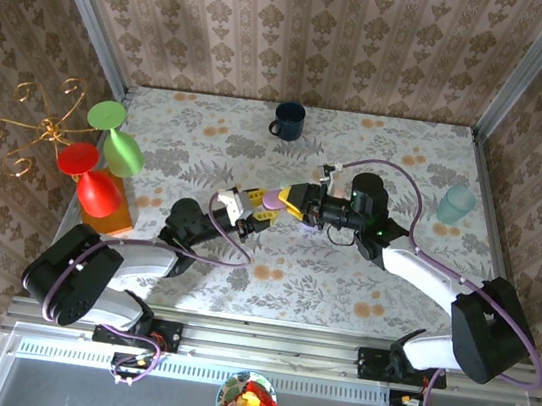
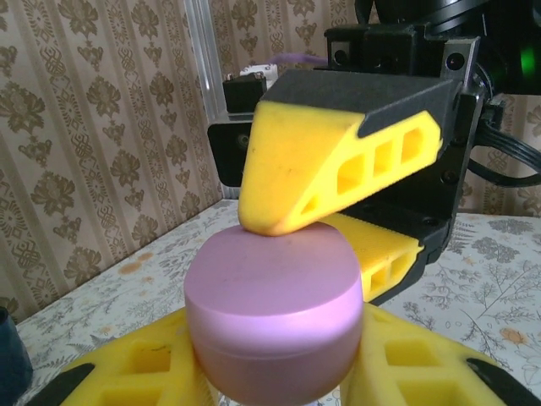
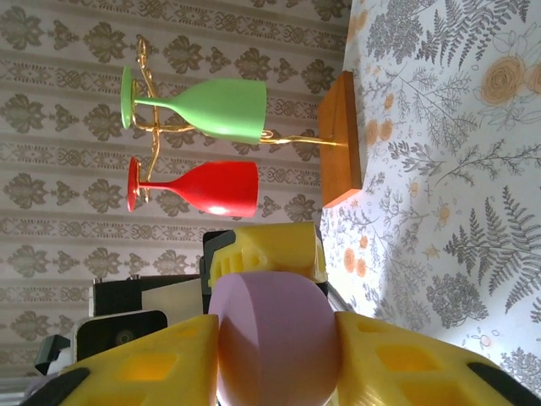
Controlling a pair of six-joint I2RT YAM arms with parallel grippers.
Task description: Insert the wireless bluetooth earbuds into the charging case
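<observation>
A lilac, rounded charging case (image 1: 272, 200) hangs above the middle of the table, lid closed, between both grippers. My left gripper (image 1: 256, 212) is shut on it; in the left wrist view its yellow fingers (image 2: 127, 372) press the case (image 2: 275, 313) from both sides. My right gripper (image 1: 289, 204) comes from the right and is also shut on the case (image 3: 275, 338), one finger (image 2: 330, 161) resting on the lid top and the other under it. The earbuds are out of view.
A dark blue mug (image 1: 288, 120) stands at the back centre. A pale teal cup (image 1: 458, 204) sits at the right edge. On the left, a wooden-based stand (image 1: 113, 211) holds a green glass (image 3: 211, 108) and a red glass (image 3: 203, 188).
</observation>
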